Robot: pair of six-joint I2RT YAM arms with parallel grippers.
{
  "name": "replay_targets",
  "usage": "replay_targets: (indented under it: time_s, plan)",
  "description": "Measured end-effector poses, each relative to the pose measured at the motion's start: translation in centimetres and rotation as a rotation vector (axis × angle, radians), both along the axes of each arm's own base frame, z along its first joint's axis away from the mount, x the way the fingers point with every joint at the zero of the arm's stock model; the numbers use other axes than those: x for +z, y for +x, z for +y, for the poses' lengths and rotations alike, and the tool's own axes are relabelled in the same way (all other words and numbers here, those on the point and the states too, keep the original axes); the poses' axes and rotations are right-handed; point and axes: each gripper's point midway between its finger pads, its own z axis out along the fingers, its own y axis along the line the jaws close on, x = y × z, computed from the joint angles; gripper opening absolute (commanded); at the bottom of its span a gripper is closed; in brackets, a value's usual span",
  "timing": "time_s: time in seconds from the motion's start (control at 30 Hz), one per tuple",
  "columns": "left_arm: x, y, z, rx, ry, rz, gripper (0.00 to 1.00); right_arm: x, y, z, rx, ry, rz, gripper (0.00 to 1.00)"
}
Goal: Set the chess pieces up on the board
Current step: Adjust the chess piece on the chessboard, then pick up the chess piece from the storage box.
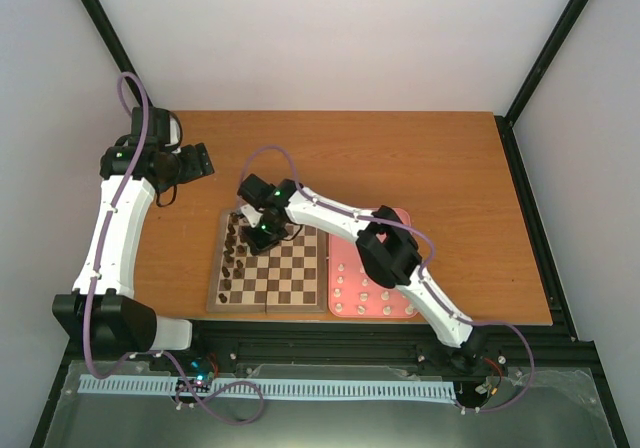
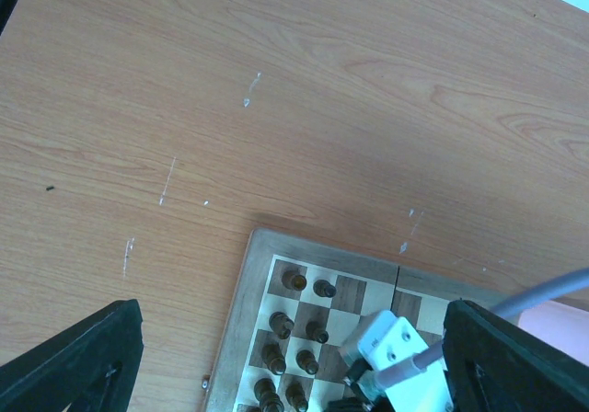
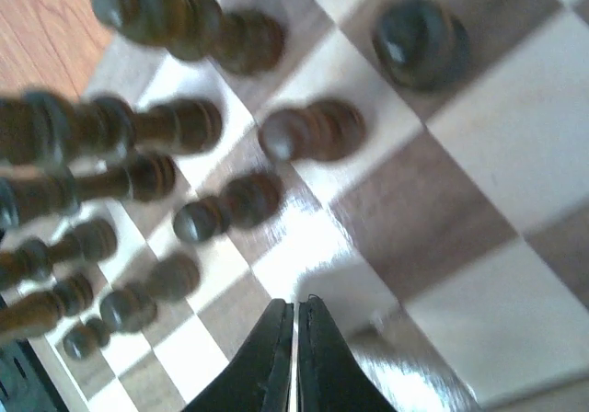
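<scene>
The board (image 1: 290,286) lies at the table's near middle, with dark brown chess pieces (image 1: 236,251) standing in two files along its left side. Cream-white chess pieces (image 1: 362,293) sit on a pink tray (image 1: 404,215) to its right. My right gripper (image 1: 262,236) hangs low over the board's far left part; in the right wrist view it (image 3: 295,303) is shut with nothing between its fingers, just above a light square, with blurred dark pieces (image 3: 306,132) beyond it. My left gripper (image 1: 203,160) is open over bare table beyond the board's far left corner. The left wrist view shows the left gripper (image 2: 293,338), the board's corner (image 2: 241,302) and dark pieces (image 2: 294,280).
The right arm's white wrist housing (image 2: 398,349) and its grey cable (image 2: 543,294) reach over the board. Bare wooden tabletop (image 1: 380,158) stretches behind the board and the tray. White walls and black frame posts (image 1: 555,38) bound the table.
</scene>
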Motion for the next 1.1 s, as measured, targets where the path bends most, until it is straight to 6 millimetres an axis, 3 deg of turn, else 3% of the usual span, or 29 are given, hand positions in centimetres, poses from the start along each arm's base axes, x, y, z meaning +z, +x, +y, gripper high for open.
replay_targets:
  time_s: [0.1, 0.17, 0.27, 0.33, 0.43, 0.53, 0.67, 0.8, 0.9, 1.1]
  plan:
    - [-0.1, 0.0, 0.0, 0.0, 0.0, 0.003, 1.0, 0.3, -0.1, -1.6, -0.016, -0.037, -0.008, 0.09]
    - [-0.1, 0.0, 0.0, 0.0, 0.0, 0.003, 1.0, 0.9, 0.1, -2.7, -0.03, -0.053, -0.026, 0.2]
    - [-0.1, 0.1, 0.0, 0.0, 0.0, 0.003, 1.0, 2.7, 1.0, -4.7, -0.072, -0.067, -0.068, 0.36]
    - [-0.1, 0.1, 0.0, 0.0, 0.0, 0.003, 1.0, 4.4, 2.2, -6.7, -0.119, -0.075, -0.11, 0.41]
    - [-0.1, 0.1, 0.0, 0.0, 0.0, 0.003, 1.0, 7.2, 4.4, -10.7, -0.212, -0.091, -0.181, 0.47]
    - [-0.1, 0.1, 0.0, 0.0, 0.0, 0.003, 1.0, 8.7, 7.1, -16.5, -0.346, -0.145, -0.239, 0.5]
    - [-0.1, 0.1, 0.0, 0.0, -0.001, 0.003, 1.0, 6.5, 8.9, -25.6, -0.528, -0.289, -0.216, 0.55]
    - [-0.1, 0.1, 0.0, 0.0, -0.001, 0.004, 1.0, 2.3, 8.1, -33.7, -0.672, -0.461, -0.12, 0.56]
    - [-0.1, 0.1, 0.0, 0.0, -0.001, 0.004, 1.0, 0.9, 6.8, -36.3, -0.704, -0.542, -0.086, 0.57]
    - [-0.3, 0.1, 0.0, 0.0, -0.001, 0.008, 1.0, 0.4, 5.4, -37.5, -0.711, -0.58, -0.082, 0.53]
